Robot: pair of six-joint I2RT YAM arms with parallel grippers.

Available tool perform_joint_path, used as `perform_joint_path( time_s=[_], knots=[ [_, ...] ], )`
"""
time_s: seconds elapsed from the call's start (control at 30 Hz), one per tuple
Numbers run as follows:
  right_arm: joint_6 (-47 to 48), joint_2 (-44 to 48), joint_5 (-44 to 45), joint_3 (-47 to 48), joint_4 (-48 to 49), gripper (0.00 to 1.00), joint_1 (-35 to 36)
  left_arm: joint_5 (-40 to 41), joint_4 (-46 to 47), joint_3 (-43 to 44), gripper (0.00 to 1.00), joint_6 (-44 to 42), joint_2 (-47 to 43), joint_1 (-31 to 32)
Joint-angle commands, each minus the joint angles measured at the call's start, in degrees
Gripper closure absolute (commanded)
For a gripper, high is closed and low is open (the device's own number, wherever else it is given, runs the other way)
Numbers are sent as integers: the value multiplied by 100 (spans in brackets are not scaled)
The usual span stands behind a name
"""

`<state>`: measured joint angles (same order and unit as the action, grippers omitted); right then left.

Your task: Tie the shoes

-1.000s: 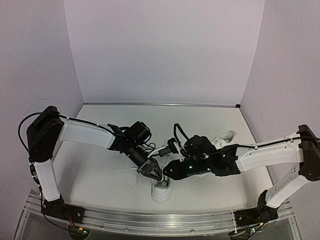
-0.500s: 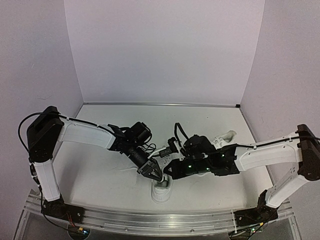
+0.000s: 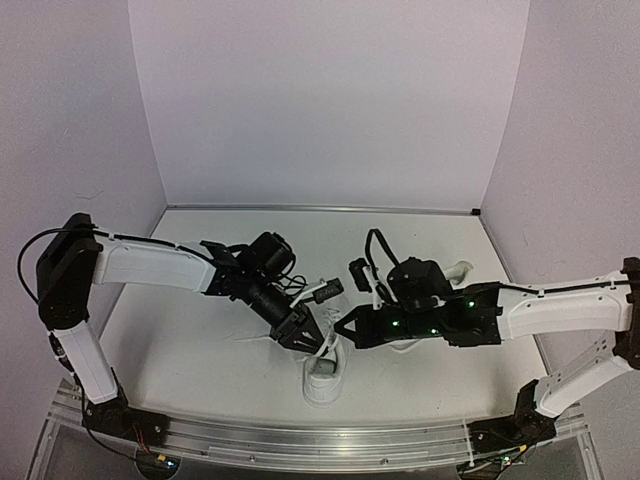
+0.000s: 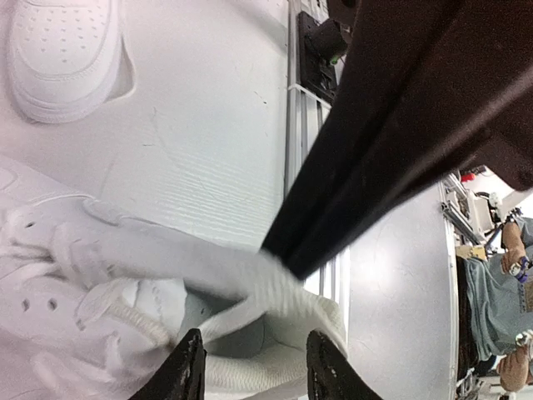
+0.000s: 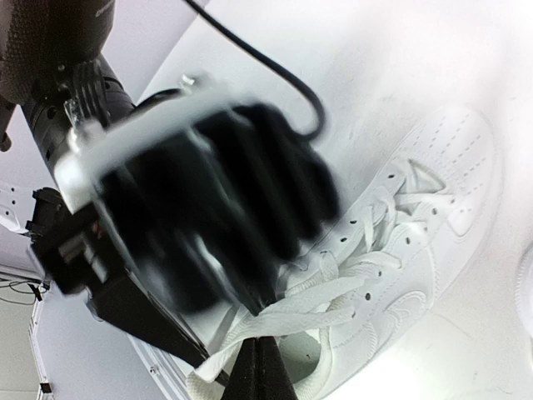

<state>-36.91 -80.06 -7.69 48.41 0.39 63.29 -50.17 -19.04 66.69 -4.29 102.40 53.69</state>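
One white shoe (image 3: 323, 385) stands near the table's front edge, with its greyish insole showing in the left wrist view (image 4: 241, 342). My right gripper (image 3: 345, 328) is shut on a flat white lace (image 5: 333, 300) and holds it taut above the shoe (image 5: 416, 250). My left gripper (image 3: 308, 338) is open and close beside the right one. Its tips (image 4: 258, 367) hang apart over the heel opening, just under the lace (image 4: 183, 262). The second shoe (image 3: 455, 270) lies at the back right, partly hidden by my right arm. It also shows in the left wrist view (image 4: 62, 50).
An aluminium rail (image 3: 320, 440) runs along the near table edge, just in front of the shoe. White walls enclose the table at the back and both sides. A black cable (image 5: 275, 67) loops over my right wrist.
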Motion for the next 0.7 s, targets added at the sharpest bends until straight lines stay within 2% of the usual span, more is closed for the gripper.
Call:
perform_joint_path(
  time_s=[0.0,0.1,0.17,0.27,0.47,0.67],
  knots=[
    [21,447,376,-134,-307,100,-6,400,204,-286,57,292,-871,-436],
    [9,598,530,-195,-483,100,-8,574,336,-556,50,572,-1249,-878],
    [6,713,639,-217,-622,100,-5,1102,232,-666,47,682,-1408,-1042],
    [-16,918,765,-259,-839,100,-4,1940,-68,-756,46,730,-1491,-1074],
    [-66,1311,1081,-381,-1141,100,-6,2723,-191,-1362,47,999,-1727,-1081],
    [-79,1264,1068,-443,-1173,100,-3,3630,-527,-1604,49,1041,-1613,-945]
  ],
)
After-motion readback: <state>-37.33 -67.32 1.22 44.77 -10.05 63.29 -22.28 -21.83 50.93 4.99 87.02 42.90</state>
